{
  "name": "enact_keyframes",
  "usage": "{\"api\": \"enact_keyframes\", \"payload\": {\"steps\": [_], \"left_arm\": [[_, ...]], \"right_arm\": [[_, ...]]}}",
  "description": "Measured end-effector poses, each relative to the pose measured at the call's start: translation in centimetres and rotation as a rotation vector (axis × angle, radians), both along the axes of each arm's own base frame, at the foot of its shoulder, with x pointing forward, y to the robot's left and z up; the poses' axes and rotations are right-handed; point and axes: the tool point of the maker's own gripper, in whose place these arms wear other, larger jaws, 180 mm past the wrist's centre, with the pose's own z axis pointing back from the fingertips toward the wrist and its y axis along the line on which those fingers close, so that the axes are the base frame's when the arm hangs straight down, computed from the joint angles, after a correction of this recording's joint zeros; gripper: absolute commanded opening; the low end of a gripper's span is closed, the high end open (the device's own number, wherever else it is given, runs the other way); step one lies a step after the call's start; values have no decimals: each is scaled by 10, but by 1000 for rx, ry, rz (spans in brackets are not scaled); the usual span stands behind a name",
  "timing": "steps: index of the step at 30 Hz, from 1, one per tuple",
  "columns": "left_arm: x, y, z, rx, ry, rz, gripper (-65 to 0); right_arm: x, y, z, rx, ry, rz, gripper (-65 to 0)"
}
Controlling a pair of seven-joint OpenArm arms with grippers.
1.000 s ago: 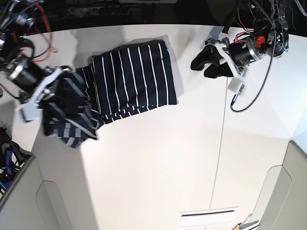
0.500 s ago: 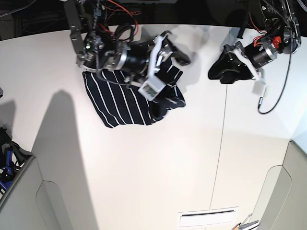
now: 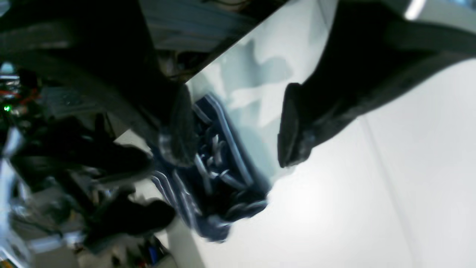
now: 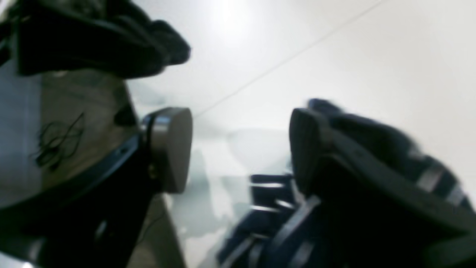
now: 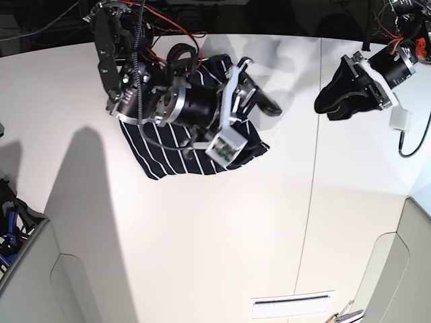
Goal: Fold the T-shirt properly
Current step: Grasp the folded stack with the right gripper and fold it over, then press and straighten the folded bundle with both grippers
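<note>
The T-shirt [image 5: 165,149], dark navy with thin white stripes, lies bunched in a folded heap at the back left of the white table [image 5: 222,235]. My right arm hangs over it, and its gripper [image 5: 259,84] is open above the heap's right edge. In the right wrist view the gripper [image 4: 238,149] holds nothing and the shirt [image 4: 267,208] lies just below, with some fabric behind one finger [image 4: 308,145]. My left gripper [image 5: 330,91] is open and empty at the back right, away from the shirt. In the left wrist view it [image 3: 238,141] faces the shirt [image 3: 223,178] from a distance.
A seam [image 5: 313,175] runs down the table right of the shirt. A white slotted plate [image 5: 293,306] lies at the front edge. A bin with blue items [image 5: 7,232] stands off the table's left side. Grey panels flank the front corners.
The right arm swung the shirt's left part across to the right, then shifted a little farther right, and the heap's right edge spread. The left arm drew back up and right.
</note>
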Motion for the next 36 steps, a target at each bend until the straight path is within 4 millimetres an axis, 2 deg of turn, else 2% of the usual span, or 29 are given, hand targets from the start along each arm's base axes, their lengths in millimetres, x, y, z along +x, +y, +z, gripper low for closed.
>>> {"api": "enact_keyframes", "payload": {"steps": [5, 6, 8, 10, 11, 14, 17, 21, 28, 29, 32, 36], "left_arm": [[-2, -28, 22, 28, -71, -96, -307], [-2, -31, 24, 26, -78, -107, -307], [-3, -36, 24, 22, -78, -121, -307], [-3, -39, 23, 19, -73, -132, -307], [-4, -41, 22, 18, -72, -136, -307], [-3, -44, 23, 9, -74, -143, -307], [-3, -45, 23, 5, -75, -145, -307], [-3, -45, 23, 5, -76, -145, -307], [-3, -45, 23, 6, -75, -145, -307], [-3, -45, 23, 5, -76, -145, -307], [-3, -45, 23, 6, -75, -145, -307], [-4, -46, 23, 6, -73, -149, -307]], "right_arm": [[31, -47, 0, -11, 11, -192, -249], [34, -56, -3, -15, 22, -225, -268], [33, -71, -12, -27, 52, -271, -391], [26, -80, -23, -33, 93, -299, -595], [22, -84, -29, -37, 117, -313, -650], [6, -99, -50, -66, 185, -350, -650], [-5, -107, -60, -64, 223, -376, -650], [-17, -91, -59, 35, 277, -345, -650], [-58, -43, -110, 39, 477, -200, -650], [-65, -34, -110, 42, 475, -153, -650], [-78, -5, -90, 121, 474, -49, -650], [-83, 14, -53, 159, 376, 36, -650]]}}
